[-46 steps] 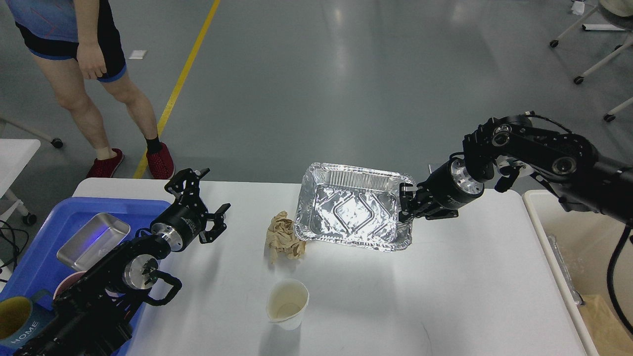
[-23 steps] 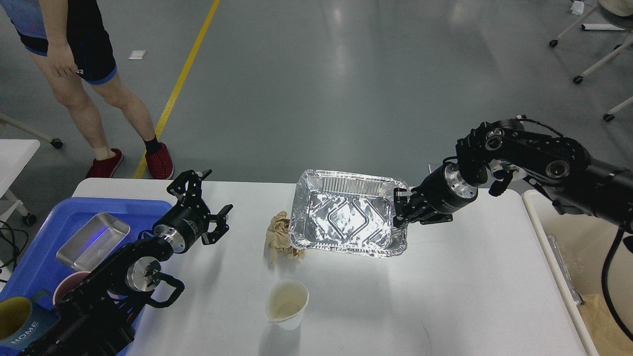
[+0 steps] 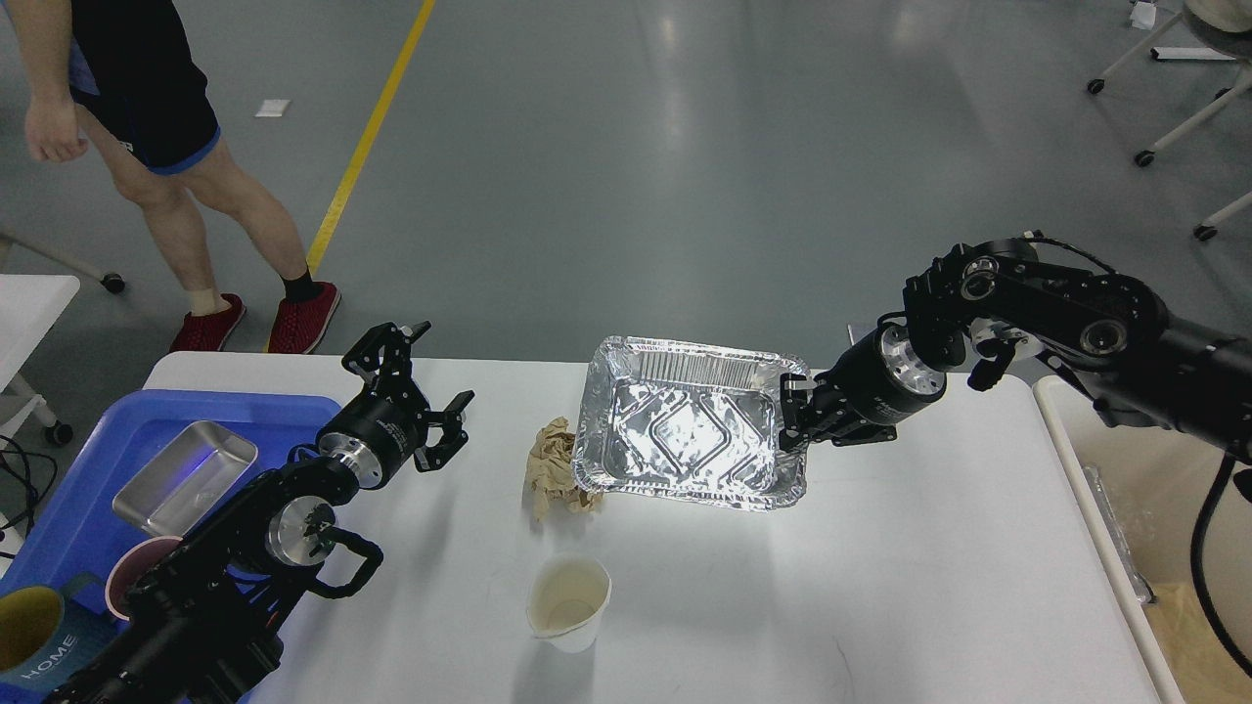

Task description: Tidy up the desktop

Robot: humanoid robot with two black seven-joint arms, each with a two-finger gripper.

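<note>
The desktop is a wide white table top. A crinkled foil tray is held in the air above its far middle, empty. My right gripper is shut on the tray's right rim. A crumpled brown paper ball lies on the table below the tray's left side. A white paper cup stands upright in front of them. My left gripper is open and empty, above the table left of the paper ball.
A blue tray at the left edge holds a small metal pan, a pink cup and a blue mug. A beige bin stands right of the table. A person stands beyond the far left corner.
My right gripper has pulled the foil tray slightly left and lowered it toward the table. My left gripper has moved a little right and forward. The person has stayed in about the same place.
</note>
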